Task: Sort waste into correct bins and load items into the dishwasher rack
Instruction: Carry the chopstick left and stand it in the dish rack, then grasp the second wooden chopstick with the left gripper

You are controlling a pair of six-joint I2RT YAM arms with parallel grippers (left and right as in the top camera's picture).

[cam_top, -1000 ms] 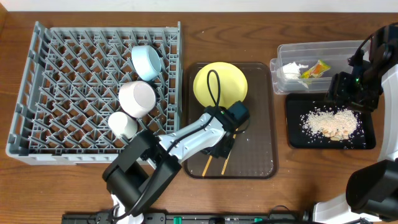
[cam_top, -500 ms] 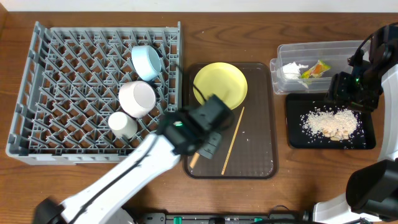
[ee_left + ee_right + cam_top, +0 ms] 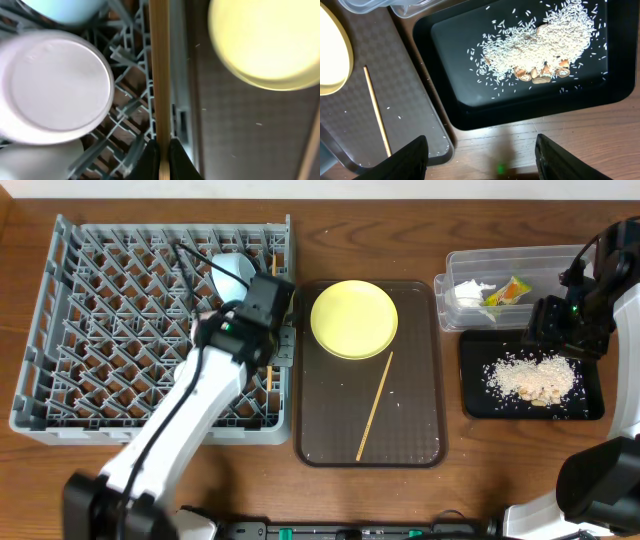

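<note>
Large grey pegged plastic dishwasher rack (image 3: 100,330): its right wall sits directly under the left gripper (image 3: 160,150), which is pinched on one pale wooden chopstick (image 3: 160,75) whose long axis runs along that wall. Brown serving tray (image 3: 420,430): holds the round yellow plate (image 3: 354,318) and the second chopstick (image 3: 375,405), rightward of the left gripper, the nearer arm; a second ago both sticks lay there. Right gripper (image 3: 480,160): spread wide and empty, just beside the black tray (image 3: 445,100).
</note>
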